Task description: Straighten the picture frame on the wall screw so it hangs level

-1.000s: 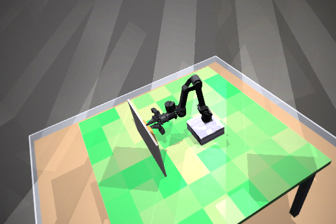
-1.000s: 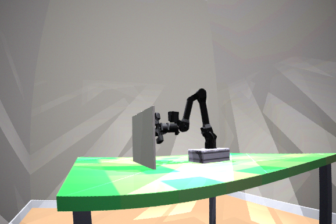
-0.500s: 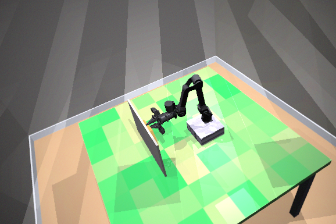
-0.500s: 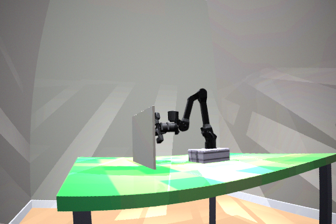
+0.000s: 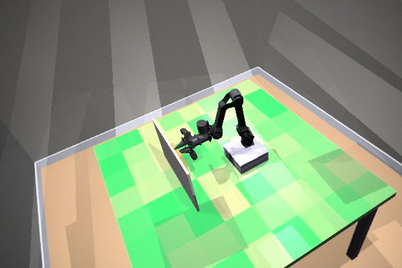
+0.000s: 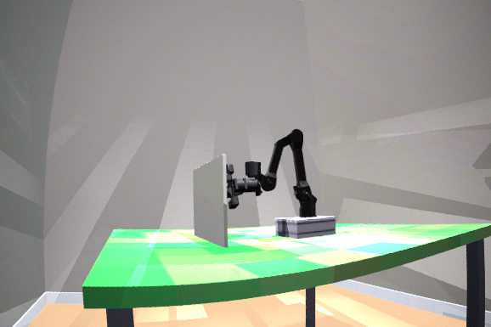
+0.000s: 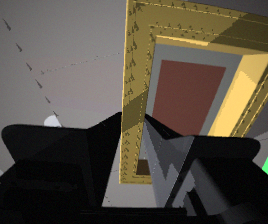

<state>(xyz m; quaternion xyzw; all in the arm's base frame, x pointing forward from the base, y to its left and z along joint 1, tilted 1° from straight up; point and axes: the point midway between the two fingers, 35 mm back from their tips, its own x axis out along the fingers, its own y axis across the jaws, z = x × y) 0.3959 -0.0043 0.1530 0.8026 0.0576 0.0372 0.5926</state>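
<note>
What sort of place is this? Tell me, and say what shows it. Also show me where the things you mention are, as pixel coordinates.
Probably a robot test room: a six-joint arm (image 5: 221, 115) (image 6: 277, 158) stands on a block (image 5: 245, 154) (image 6: 314, 227) on a patchwork-green table (image 5: 264, 206) (image 6: 204, 274), facing an upright panel (image 5: 175, 162) (image 6: 210, 200), its pincer (image 5: 177, 148) (image 7: 132, 116) shut on a gold picture frame (image 5: 180, 155) (image 7: 135, 65).

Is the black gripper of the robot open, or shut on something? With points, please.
Shut on the gold picture frame (image 7: 132, 107): the gripper's (image 7: 135, 120) fingers pinch its side bar.

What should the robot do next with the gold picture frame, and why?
I think the gripper should lift the picture frame just a tiny bit. Its fingers are shut on one side of the frame, and the frame is right by the upright board, so it probably must come up before shifting sideways.
</note>
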